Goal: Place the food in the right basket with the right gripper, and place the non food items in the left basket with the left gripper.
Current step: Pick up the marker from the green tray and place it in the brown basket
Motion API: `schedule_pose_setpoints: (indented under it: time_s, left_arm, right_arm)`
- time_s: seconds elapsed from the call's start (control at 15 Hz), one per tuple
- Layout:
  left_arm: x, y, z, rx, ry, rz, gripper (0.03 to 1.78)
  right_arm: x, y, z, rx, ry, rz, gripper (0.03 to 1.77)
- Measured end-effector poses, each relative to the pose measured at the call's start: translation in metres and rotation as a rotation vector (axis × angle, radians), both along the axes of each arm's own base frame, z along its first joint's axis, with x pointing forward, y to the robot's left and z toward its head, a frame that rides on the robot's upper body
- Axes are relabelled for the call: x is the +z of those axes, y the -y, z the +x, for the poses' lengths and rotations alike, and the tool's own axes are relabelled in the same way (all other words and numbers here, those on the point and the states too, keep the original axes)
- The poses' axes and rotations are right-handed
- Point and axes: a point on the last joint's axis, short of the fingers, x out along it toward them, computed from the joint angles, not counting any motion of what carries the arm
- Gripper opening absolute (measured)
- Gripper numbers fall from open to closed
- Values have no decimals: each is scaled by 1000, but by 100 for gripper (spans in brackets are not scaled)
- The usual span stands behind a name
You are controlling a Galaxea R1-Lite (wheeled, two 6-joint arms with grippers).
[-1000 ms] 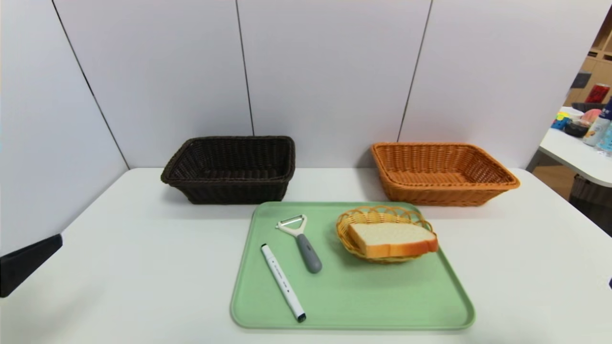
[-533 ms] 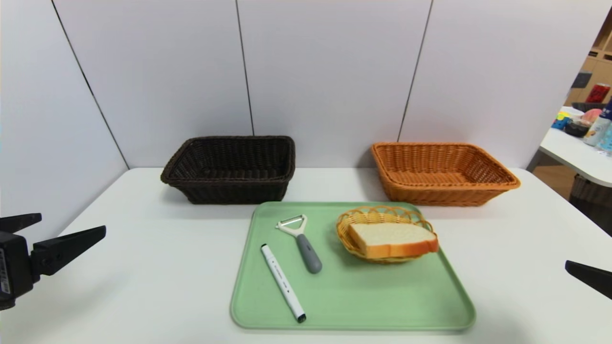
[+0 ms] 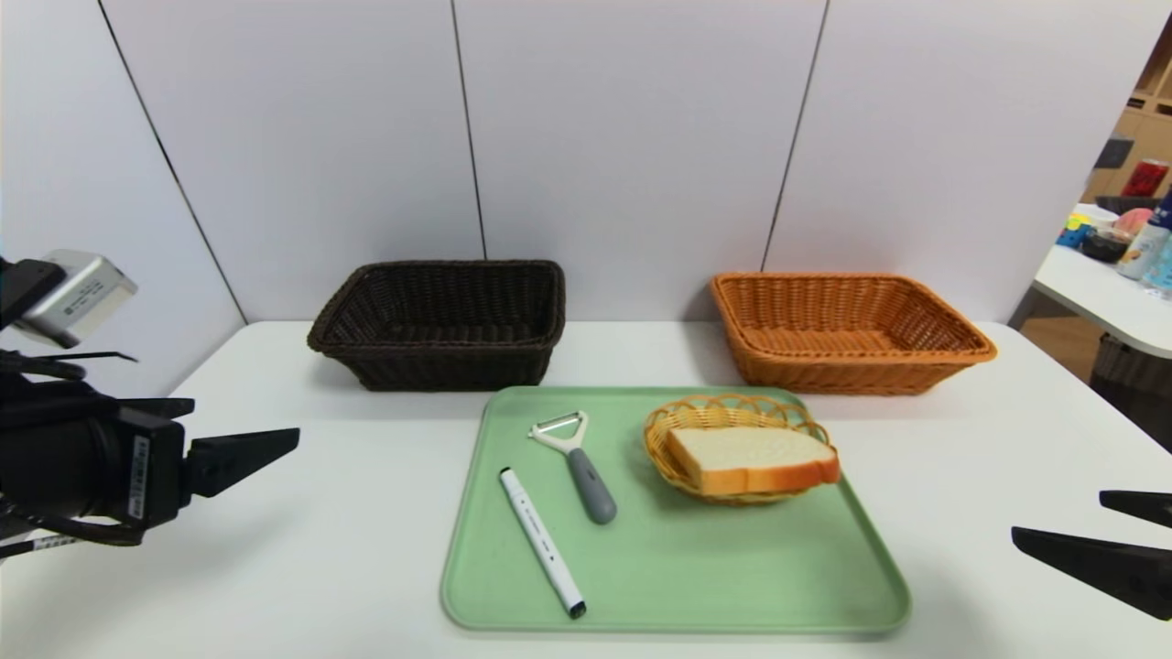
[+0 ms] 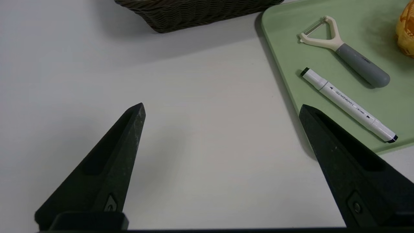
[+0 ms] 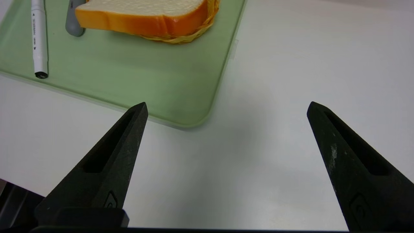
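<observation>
Both grippers open, empty: left gripper [image 3: 240,430] over worktop [image 3: 302,513] left of tray [image 3: 696,586]; right gripper [image 3: 1062,522] at tray's right. Bread [image 3: 751,458] in small basket [image 3: 723,410].

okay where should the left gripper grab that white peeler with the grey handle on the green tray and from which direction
Probably the rounded grey handle of the white Y-shaped peeler, coming down from above with the open left gripper straddling its width. It lies flat on the green tray, clear of the slim white marker pen beside it; the blade head looks thin and awkward.
</observation>
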Motion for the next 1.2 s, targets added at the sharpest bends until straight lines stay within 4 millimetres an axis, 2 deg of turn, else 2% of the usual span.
schedule_pose_setpoints:
  time_s: [0.33, 0.67, 0.93, 1.2]
  left_arm:
    - [-8, 32, 33, -8, -91, 49, 169]
    - [-18, 84, 54, 68, -172, 55, 169]
    - [-37, 124, 52, 189, -279, 43, 169]
    - [-47, 156, 48, 184, -326, 32, 169]
  right_arm:
    - [-1, -2, 14, -1, -39, 3, 170]
    - [-3, -2, 20, -23, -61, 17, 170]
    - [-5, -2, 23, -51, -65, 51, 170]
    - [-6, -2, 23, -62, -76, 63, 170]
